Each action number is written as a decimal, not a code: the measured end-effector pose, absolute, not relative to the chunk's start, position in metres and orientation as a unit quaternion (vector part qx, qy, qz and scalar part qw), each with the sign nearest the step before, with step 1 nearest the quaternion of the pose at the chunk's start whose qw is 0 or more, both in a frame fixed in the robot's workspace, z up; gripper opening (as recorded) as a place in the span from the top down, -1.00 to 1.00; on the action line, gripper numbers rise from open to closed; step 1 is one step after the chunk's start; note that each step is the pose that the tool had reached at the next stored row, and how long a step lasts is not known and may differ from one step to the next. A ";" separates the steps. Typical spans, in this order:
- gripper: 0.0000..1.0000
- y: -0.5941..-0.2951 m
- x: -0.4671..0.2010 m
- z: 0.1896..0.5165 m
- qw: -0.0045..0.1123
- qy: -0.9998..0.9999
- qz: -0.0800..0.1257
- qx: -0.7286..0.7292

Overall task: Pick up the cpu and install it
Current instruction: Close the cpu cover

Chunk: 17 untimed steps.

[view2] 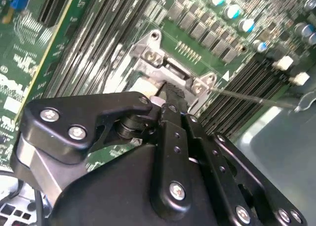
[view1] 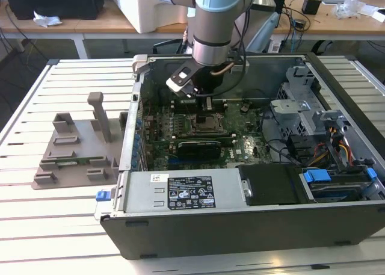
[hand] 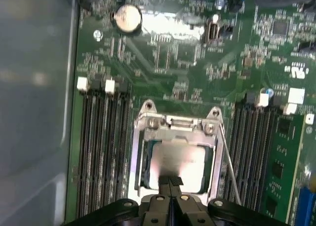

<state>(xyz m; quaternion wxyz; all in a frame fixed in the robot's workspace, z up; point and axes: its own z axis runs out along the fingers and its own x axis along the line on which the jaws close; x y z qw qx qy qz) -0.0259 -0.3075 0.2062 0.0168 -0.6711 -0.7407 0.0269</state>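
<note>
Starting on the exterior view's left, we've got the grey tray (view1: 72, 157) sitting on the slatted table (view1: 60, 227), just beside the open case (view1: 240, 233). Moving toward the middle, the arm (view1: 213, 22) drops into the case from above. The gripper (view1: 206, 109) hangs right over the socket (view1: 210, 123) on the motherboard (view1: 162, 136). Along the case's near side is the power supply (view1: 180, 194), and toward the exterior view's right there's the drive cage (view1: 301, 106).

In the first wrist view, the cpu (hand: 180, 154) lies flat inside the socket frame (hand: 143, 137), shiny top facing up, with RAM slots (hand: 101, 152) on both sides of the socket. The gripper (hand: 170, 182) has its fingertips pressed together with nothing between them, sitting over one edge of the cpu. We can't tell if they actually touch it. A thin lever (hand: 229, 161) runs along one side of the frame.

In the second wrist view, the gripper (view2: 170, 93) tip sits right at the socket frame (view2: 158, 63).
</note>
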 end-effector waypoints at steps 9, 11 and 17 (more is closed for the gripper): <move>0.79 -0.307 -0.011 0.244 0.017 -0.741 0.027 -0.671; 0.79 -0.308 -0.011 0.256 0.017 -0.741 0.027 -0.671; 0.79 -0.307 -0.011 0.287 0.017 -0.741 0.027 -0.671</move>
